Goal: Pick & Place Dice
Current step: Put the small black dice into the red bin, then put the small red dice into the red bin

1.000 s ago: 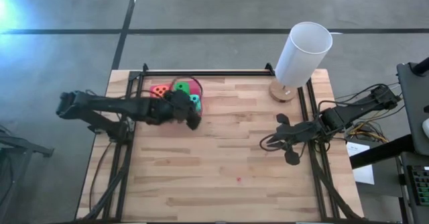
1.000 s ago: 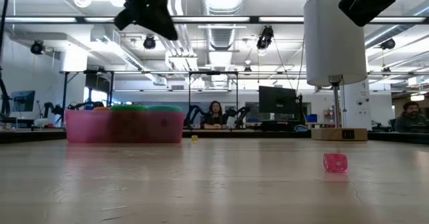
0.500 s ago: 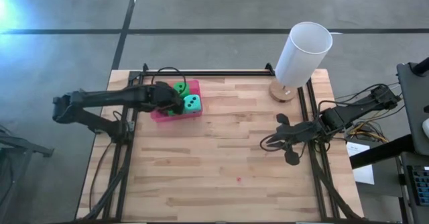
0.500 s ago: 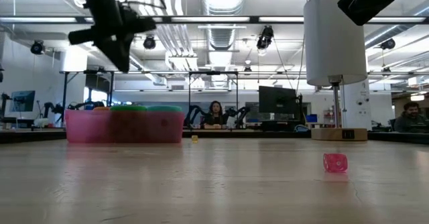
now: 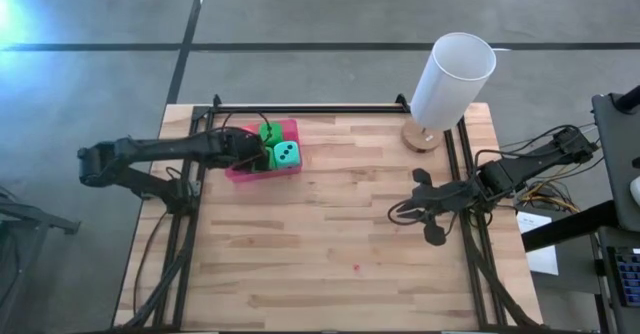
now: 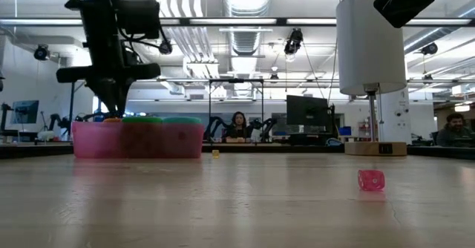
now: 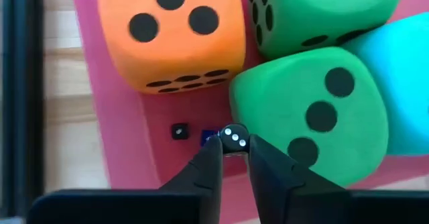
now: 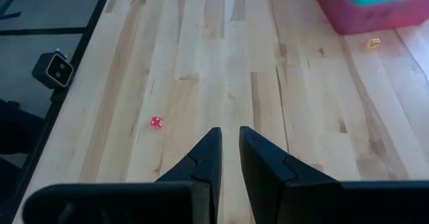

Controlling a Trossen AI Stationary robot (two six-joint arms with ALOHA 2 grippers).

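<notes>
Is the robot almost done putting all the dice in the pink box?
Partly. Done: the orange die, green dice and teal die sit in the pink tray, with tiny dark cubes. In hand: the left gripper pinches a tiny black die over the tray. Left: a tiny pink die and a yellow one on the table. The right gripper waits.

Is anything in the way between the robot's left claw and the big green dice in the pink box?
Yes. The left gripper is pinching a tiny black die with white dots. That little die sits at its tips, right beside the nearest big green foam die in the pink plastic tray.
</notes>
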